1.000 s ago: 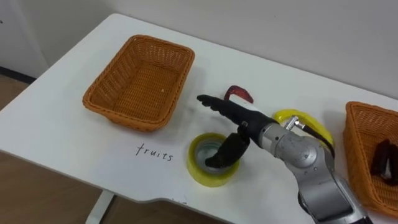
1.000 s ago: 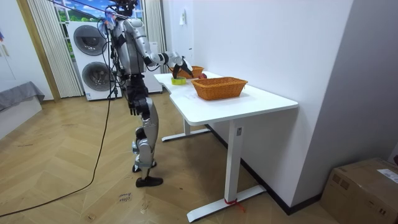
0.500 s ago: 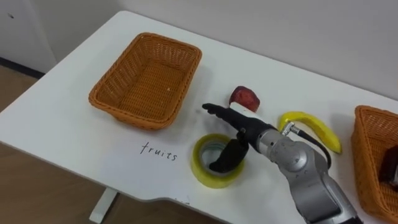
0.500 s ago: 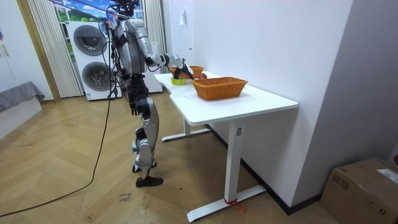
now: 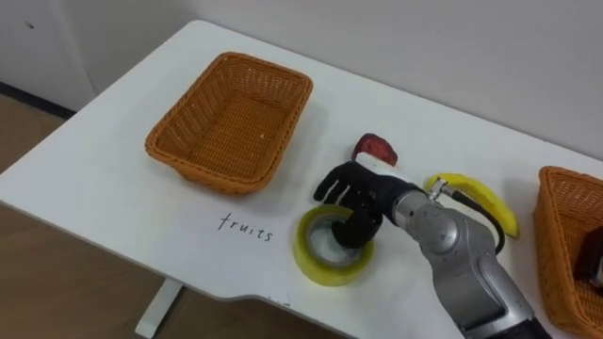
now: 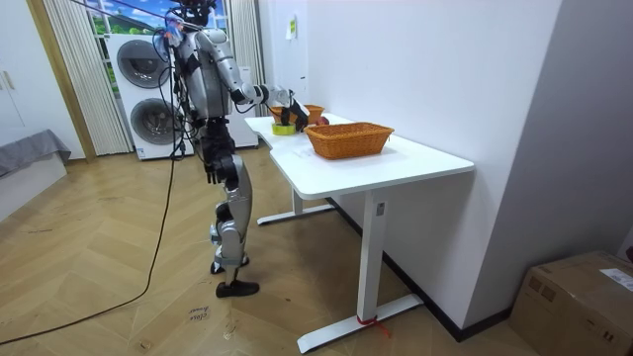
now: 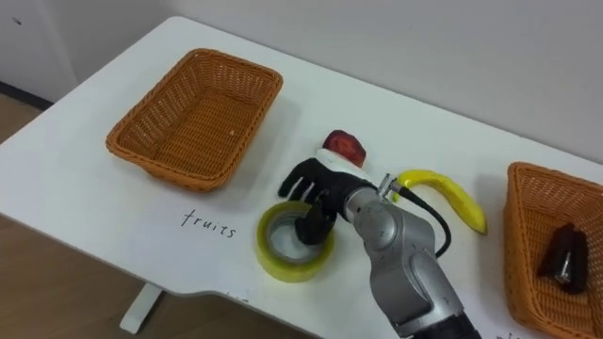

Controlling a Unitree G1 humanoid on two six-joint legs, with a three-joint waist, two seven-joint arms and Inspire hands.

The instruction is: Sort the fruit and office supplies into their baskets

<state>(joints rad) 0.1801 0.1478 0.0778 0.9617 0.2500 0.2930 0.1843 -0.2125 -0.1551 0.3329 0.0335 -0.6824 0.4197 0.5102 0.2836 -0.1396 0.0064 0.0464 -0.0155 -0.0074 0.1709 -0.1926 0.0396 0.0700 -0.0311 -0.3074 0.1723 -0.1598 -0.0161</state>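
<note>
A yellow tape roll [image 5: 318, 265] lies flat on the white table [image 5: 104, 198], just right of the handwritten word "fruits". My right hand [image 5: 363, 191] sits over the roll's far rim, fingers curling toward the outside and thumb [image 5: 353, 229] down inside the hole, closing on the rim. A red apple [image 5: 375, 149] rests just behind the hand, and a banana [image 5: 476, 193] lies to its right. The wicker basket [image 5: 203, 174] at the back left holds nothing. My left hand [image 6: 212, 170] hangs by my hip in the room view.
A second wicker basket [image 7: 513, 235] stands at the right edge with a dark object [image 7: 563, 252] inside. I stand at the table's long front edge, which runs close below the tape roll.
My right hand's fingers, straight before, are curling down toward the tape roll's far rim, with the thumb staying inside. The view has shifted slightly.
</note>
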